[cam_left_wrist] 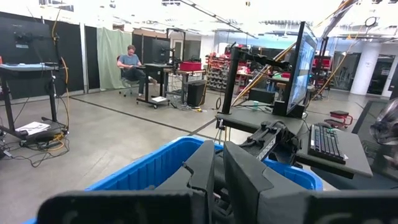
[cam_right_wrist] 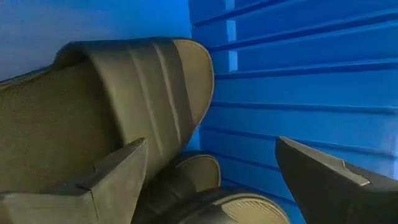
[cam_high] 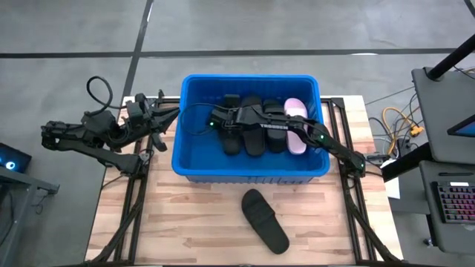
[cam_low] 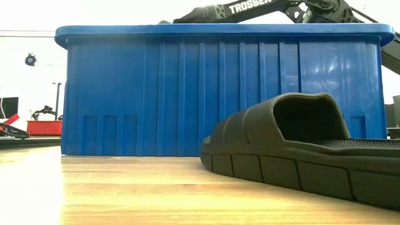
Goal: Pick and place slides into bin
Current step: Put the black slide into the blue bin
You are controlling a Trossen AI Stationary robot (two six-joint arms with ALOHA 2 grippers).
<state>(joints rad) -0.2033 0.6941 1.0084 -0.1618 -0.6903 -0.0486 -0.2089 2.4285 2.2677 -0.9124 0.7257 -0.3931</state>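
Right gripper (cam_right_wrist: 211,180) reaching deep inside blue bin (cam_high: 194,167), fingers spread wide, grasping nothing. Dark sandal (cam_right_wrist: 124,112) lying just ahead of its fingers, leaning against bin wall, more black sandals (cam_high: 252,137) beneath. Pink sandal (cam_high: 297,111) sitting beside arm, inside bin. One black sandal (cam_high: 265,220) lying outside on table (cam_high: 185,222), in front of bin. Left gripper (cam_high: 169,115) clenched, empty, waiting beside bin rim.

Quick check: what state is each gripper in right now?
Left gripper: shut, empty, parked beside the bin.
Right gripper: open inside the bin, holding nothing, over the black slides.
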